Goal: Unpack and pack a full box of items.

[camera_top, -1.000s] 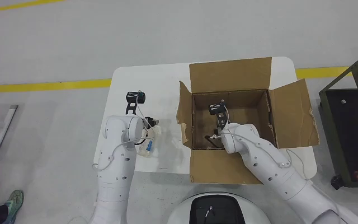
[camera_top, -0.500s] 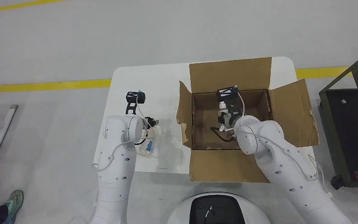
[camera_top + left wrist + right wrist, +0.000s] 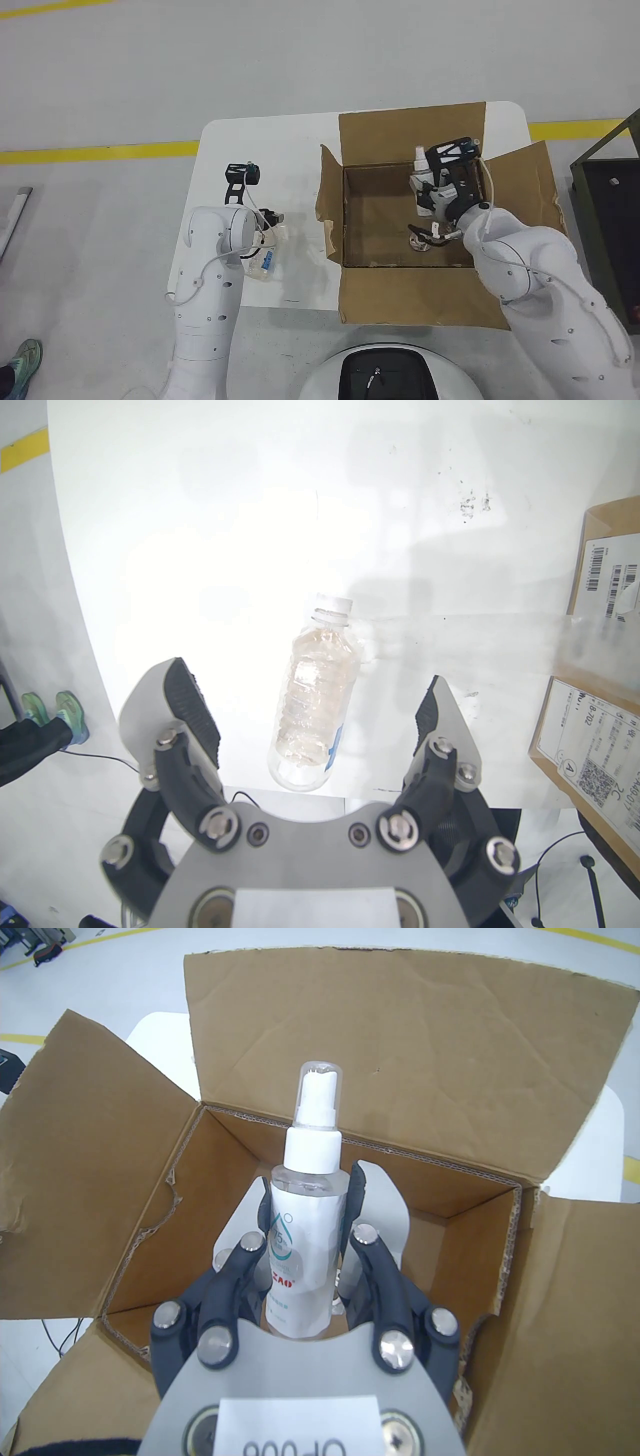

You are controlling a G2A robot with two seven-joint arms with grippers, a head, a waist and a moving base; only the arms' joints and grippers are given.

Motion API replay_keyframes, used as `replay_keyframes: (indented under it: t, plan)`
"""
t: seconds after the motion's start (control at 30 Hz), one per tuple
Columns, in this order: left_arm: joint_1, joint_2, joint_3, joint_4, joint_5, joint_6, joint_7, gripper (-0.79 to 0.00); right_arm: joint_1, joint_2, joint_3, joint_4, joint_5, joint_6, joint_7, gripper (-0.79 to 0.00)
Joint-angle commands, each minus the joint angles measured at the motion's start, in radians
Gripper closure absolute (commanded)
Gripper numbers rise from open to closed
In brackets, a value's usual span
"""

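Observation:
The cardboard box (image 3: 410, 135) stands open on the white table (image 3: 290, 150), all flaps folded out. My right gripper (image 3: 310, 1188) is shut on a clear spray bottle (image 3: 312, 1128) with a white label and pump, held upright above the box's inside. From above, that gripper (image 3: 432, 185) and the spray bottle (image 3: 421, 160) hang over the right half of the box. A clear plastic water bottle (image 3: 315, 705) lies on the table left of the box, cap pointing away. My left gripper (image 3: 310, 687) hovers open just above it, one finger either side, not touching. From above, the left gripper (image 3: 266, 238) sits over the bottle (image 3: 266, 262).
The box's labelled side wall (image 3: 600, 720) stands close to the right of the water bottle. The table's left edge (image 3: 85, 600) curves nearby. A dark green cart (image 3: 610, 240) stands on the floor right of the table.
My right gripper has risen from deep in the box and moved rightward, carrying the spray bottle. The left arm and water bottle have stayed still.

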Motion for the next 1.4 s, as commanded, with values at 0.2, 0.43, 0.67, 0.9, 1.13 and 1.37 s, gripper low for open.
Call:
replay_keyframes:
  t: [0.2, 0.43, 0.67, 0.9, 1.13, 1.37]
  plan:
    - [0.0, 0.0, 0.0, 0.0, 0.0, 0.0, 0.0, -0.785, -0.003, 0.0, 0.002, -0.005, 0.002, -0.005, -0.016, 0.0]
    - [0.0, 0.0, 0.0, 0.0, 0.0, 0.0, 0.0, -0.785, 0.025, 0.01, 0.15, -0.072, 0.067, -0.078, -0.151, 0.0]
    - [0.0, 0.0, 0.0, 0.0, 0.0, 0.0, 0.0, -0.785, 0.043, 0.027, 0.399, -0.078, 0.224, -0.162, -0.243, 0.0]
    - [0.0, 0.0, 0.0, 0.0, 0.0, 0.0, 0.0, -0.785, 0.005, 0.033, 0.482, -0.065, 0.346, -0.218, -0.261, 0.0]
    - [0.0, 0.0, 0.0, 0.0, 0.0, 0.0, 0.0, -0.785, 0.005, 0.033, 0.482, -0.065, 0.346, -0.218, -0.261, 0.0]
    - [0.0, 0.0, 0.0, 0.0, 0.0, 0.0, 0.0, -0.785, -0.002, 0.043, 0.533, -0.065, 0.294, -0.228, -0.328, 0.0]
